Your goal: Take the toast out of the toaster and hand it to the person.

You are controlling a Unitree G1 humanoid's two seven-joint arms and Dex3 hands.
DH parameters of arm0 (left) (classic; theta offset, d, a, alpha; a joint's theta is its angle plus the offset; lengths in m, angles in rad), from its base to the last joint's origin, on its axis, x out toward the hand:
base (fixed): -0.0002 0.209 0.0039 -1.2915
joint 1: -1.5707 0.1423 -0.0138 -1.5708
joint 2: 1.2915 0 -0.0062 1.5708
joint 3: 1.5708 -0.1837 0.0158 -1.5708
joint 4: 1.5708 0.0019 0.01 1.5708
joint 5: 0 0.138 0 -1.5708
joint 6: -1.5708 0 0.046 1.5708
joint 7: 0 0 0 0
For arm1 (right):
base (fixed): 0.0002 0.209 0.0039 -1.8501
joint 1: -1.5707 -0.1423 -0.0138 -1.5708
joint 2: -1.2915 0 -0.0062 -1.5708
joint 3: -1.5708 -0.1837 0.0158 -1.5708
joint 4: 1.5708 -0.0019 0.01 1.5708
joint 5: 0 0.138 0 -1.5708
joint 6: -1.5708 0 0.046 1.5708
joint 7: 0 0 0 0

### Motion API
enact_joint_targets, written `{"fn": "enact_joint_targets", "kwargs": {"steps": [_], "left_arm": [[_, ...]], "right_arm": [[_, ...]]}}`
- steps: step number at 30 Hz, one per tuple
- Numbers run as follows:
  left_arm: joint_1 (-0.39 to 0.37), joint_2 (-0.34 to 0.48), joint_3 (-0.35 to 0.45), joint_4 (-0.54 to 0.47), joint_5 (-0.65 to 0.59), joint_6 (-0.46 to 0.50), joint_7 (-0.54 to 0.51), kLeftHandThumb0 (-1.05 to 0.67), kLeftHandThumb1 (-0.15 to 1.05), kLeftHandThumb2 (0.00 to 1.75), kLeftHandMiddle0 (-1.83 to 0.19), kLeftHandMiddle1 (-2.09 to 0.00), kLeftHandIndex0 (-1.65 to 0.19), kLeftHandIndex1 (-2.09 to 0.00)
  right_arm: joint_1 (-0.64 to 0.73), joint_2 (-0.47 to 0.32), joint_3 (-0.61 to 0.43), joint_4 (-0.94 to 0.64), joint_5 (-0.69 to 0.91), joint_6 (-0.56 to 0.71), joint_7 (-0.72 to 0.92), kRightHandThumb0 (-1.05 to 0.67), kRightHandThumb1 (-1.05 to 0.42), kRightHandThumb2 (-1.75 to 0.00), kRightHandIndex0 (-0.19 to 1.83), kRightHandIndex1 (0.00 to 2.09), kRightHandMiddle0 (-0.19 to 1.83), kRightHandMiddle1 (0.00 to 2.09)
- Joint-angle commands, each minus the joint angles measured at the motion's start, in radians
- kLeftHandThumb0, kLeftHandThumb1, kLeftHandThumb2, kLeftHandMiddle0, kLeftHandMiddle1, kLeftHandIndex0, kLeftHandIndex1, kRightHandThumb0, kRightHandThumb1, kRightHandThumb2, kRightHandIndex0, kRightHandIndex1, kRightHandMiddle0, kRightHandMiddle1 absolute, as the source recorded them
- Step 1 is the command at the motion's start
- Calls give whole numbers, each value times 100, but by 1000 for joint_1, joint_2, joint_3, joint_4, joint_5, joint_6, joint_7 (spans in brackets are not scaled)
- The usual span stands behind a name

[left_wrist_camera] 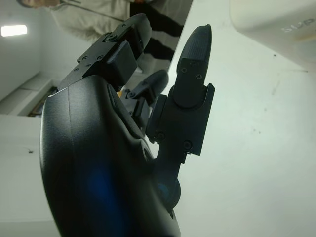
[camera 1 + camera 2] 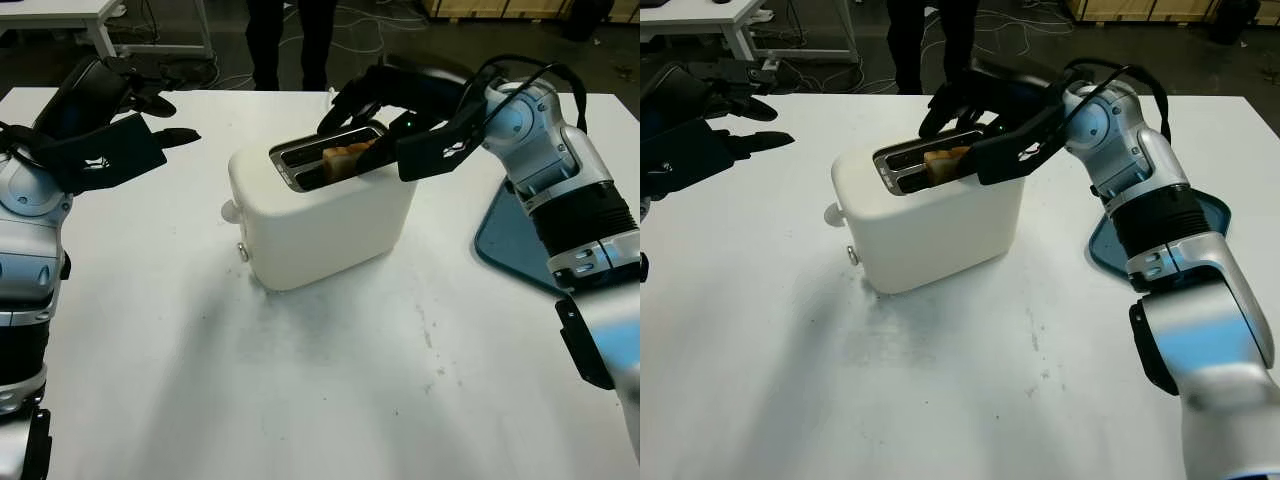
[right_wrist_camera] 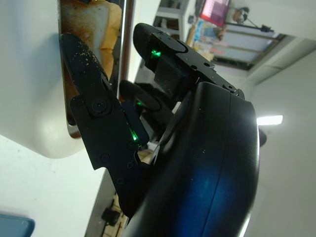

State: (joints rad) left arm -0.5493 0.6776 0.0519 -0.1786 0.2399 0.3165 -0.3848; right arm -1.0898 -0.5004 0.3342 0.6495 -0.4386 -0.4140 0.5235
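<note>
The white toaster [image 2: 320,215] stands near the middle of the white table [image 2: 300,400], its two slots facing up. One slice of toast [image 2: 345,160] sits upright in the slot nearer the robot, its browned top edge standing just above the slot rim; the far slot looks vacant. The right hand [image 2: 375,115] is over the right end of the toaster, one finger on the near side of the slice and the others reaching over the far side. In the right wrist view a crumb-dusted finger [image 3: 91,98] lies across the slot mouth just beside the toast, but the pictures do not settle whether the fingers have closed on the slice; contact cannot be confirmed. The left hand [image 2: 110,140] is released and holds nothing, raised above the table's far left, well apart from the toaster. A person [image 2: 290,40] stands beyond the far edge of the table, dark trouser legs, a light jacket and part of the face in view. A blue tray [image 2: 505,240] lies on the table at the robot's right. Judgement: the toast will be light, stiff and brittle, with a dry, crumbly crust; hard pinching risks cracking it. It is best taken by the two broad faces near the exposed top edge and lifted straight up, clear of the slot walls.
</note>
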Motion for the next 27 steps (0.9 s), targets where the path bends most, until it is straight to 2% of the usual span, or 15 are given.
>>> {"fn": "enact_joint_targets", "kwargs": {"steps": [1, 4, 6, 8, 13, 16, 18, 20, 23, 25, 27], "left_arm": [[-5, 3, 0, -10, 1, 10, -9, -40, 87, 0, -51, -62, -65, -7], [-3, 7, -2, -6, 3, -3, -9, -41, 87, 0, -52, -62, -66, -7], [-3, 7, -1, 2, 3, -12, -7, -41, 87, 0, -53, -62, -66, -7], [-2, 5, 0, 2, 1, -10, -7, -42, 87, 0, -53, -62, -66, -7], [3, 3, 3, -13, -3, 8, -9, -38, 87, 0, -52, -61, -66, -6], [4, 6, 4, -14, -1, 8, -10, -38, 87, 0, -52, -61, -66, -6], [6, 6, 5, -13, -1, 7, -8, -38, 87, 0, -52, -61, -66, -6], [6, 7, 3, -15, 3, 9, -7, -39, 87, 0, -52, -61, -66, -6], [4, 5, 3, -19, 1, 18, -9, -37, 88, 0, -52, -60, -66, -6], [4, 4, 3, -17, 0, 15, -8, -36, 87, 0, -52, -60, -66, -6], [4, 4, 2, -16, 0, 13, -8, -36, 87, 0, -53, -60, -66, -6]], "right_arm": [[1, 5, 8, 15, -19, -35, -33, -49, -71, 0, 93, 29, 93, 5], [4, 5, 18, 33, -44, -54, -59, -44, -72, 0, 89, 38, 93, 4], [8, 6, 23, 45, -52, -60, -71, -40, -70, 0, 79, 70, 95, 4], [13, 5, 28, 54, -60, -66, -83, -38, -70, 0, 76, 85, 96, 4], [20, -8, 50, 66, -94, -90, -108, -35, -73, -1, 71, 93, 98, 4], [20, -25, 74, 68, -150, -134, -159, -33, -76, -1, 79, 96, 108, 9], [24, -37, 94, 62, -198, -163, -215, -32, -80, -1, 88, 146, 116, 13], [27, -50, 116, 43, -251, -172, -255, -31, -83, -2, 91, 167, 117, 16], [27, -72, 150, 28, -331, -204, -345, -35, -89, -3, 100, 171, 113, 16], [22, -86, 177, 24, -396, -211, -405, -38, -91, -4, 103, 173, 118, 19], [12, -98, 206, 19, -451, -204, -435, -45, -92, -18, 104, 174, 100, 84]]}}
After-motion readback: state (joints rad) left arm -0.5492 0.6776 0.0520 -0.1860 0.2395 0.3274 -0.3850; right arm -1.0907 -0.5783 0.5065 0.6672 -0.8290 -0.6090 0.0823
